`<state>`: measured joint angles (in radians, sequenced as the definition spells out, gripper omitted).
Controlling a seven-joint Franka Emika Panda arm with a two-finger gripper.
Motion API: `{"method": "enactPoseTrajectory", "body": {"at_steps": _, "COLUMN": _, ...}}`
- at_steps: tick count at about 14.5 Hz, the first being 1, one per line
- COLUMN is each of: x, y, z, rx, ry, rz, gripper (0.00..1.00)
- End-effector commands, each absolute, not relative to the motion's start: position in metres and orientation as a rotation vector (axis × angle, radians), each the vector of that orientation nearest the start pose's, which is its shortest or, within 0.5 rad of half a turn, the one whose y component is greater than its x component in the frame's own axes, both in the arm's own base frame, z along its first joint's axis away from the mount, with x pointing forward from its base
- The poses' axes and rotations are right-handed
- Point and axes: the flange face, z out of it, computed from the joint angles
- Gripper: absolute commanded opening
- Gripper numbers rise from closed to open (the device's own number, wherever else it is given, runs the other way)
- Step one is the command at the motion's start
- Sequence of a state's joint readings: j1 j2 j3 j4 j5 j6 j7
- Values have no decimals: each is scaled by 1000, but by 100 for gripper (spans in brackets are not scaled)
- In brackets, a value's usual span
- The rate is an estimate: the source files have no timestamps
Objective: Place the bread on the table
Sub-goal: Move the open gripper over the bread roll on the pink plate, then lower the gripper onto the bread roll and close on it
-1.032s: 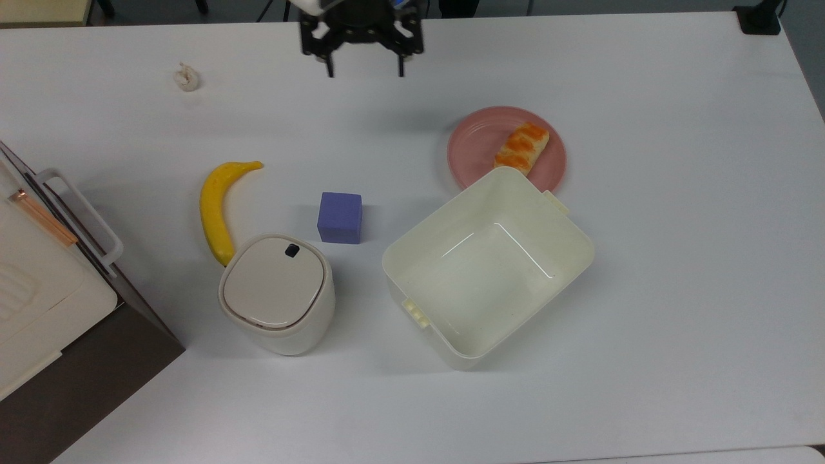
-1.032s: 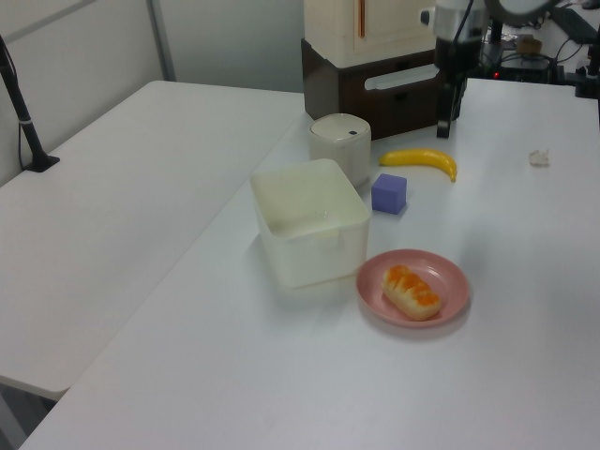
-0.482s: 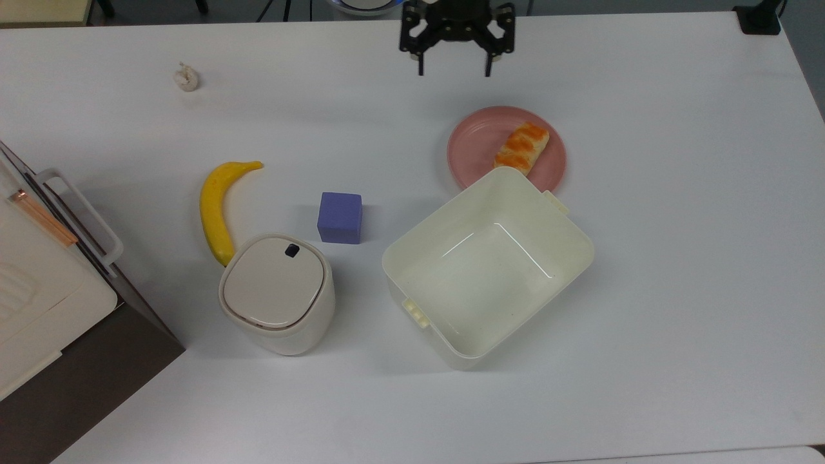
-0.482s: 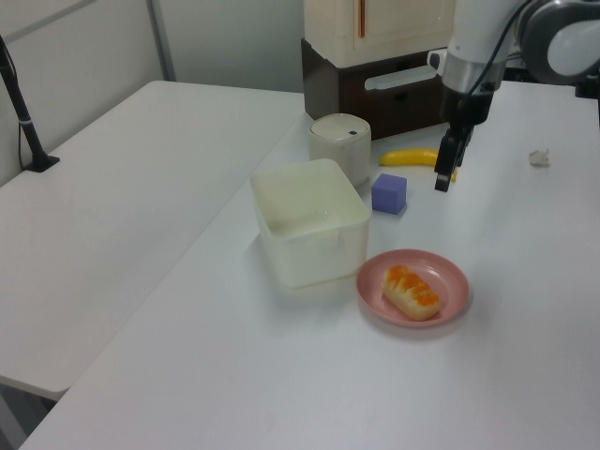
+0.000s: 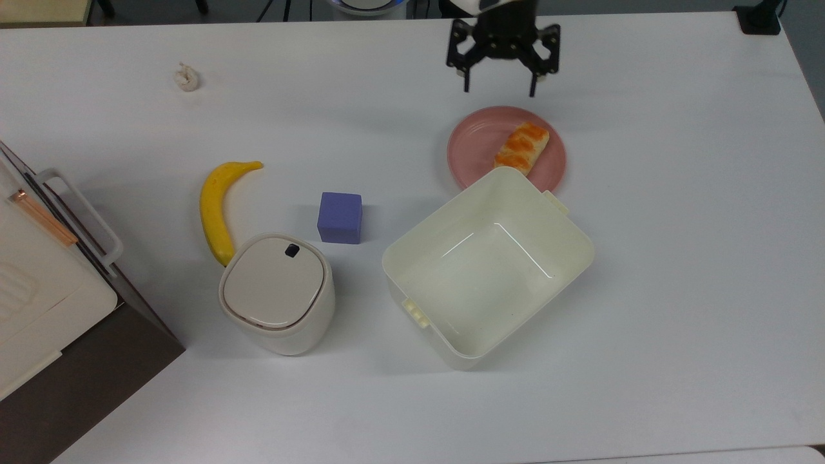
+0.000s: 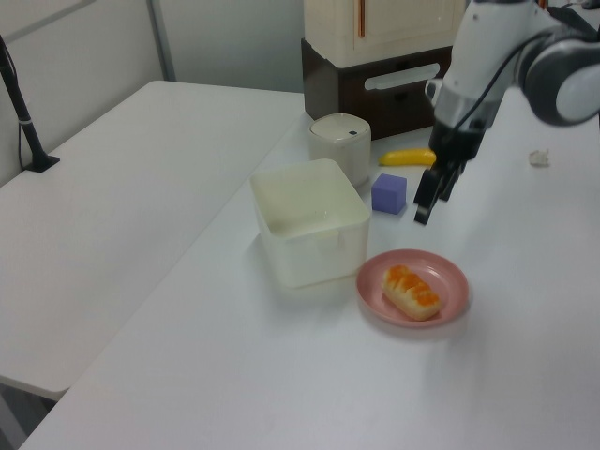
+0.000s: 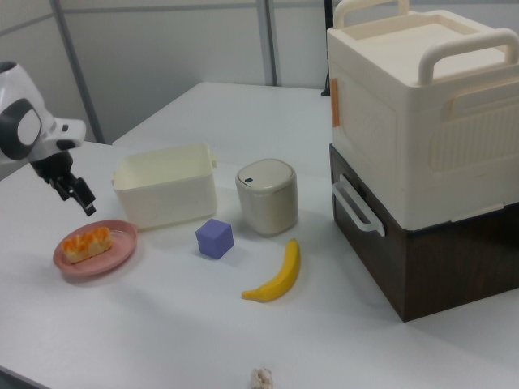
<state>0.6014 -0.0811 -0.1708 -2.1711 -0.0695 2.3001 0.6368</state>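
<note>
Bread (image 5: pixel 522 149) lay on pink plate (image 5: pixel 474 145), plate touching cream tub (image 5: pixel 488 268) on white surface (image 5: pixel 677 225). Claw (image 5: pixel 499 86) hung spread wide and empty above the surface, just beyond the plate's far rim in the top view, near but apart from the bread. Purple cube (image 5: pixel 339 218), banana (image 5: pixel 216 210) and lidded cream canister (image 5: pixel 277 293) sat to the top view's left of the tub. Crumpled scrap (image 5: pixel 186 77) well apart.
</note>
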Motion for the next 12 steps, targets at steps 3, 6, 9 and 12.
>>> {"method": "enactPoseTrajectory", "body": {"at_steps": 3, "x": 481, "y": 278, "z": 386, "rx": -3152, "ry": 361, "rz": -407, "gripper": 100}}
{"method": "enactPoseTrajectory", "body": {"at_steps": 6, "x": 481, "y": 282, "z": 372, "rx": -3186, "ry": 377, "rz": -440, "gripper": 100}}
{"method": "enactPoseTrajectory", "body": {"at_steps": 9, "x": 487, "y": 281, "z": 357, "rx": -3225, "ry": 352, "rz": -438, "gripper": 100}}
{"method": "enactPoseTrajectory", "body": {"at_steps": 12, "x": 488, "y": 281, "z": 335, "rx": -3271, "ry": 316, "rz": -418, "gripper": 100}}
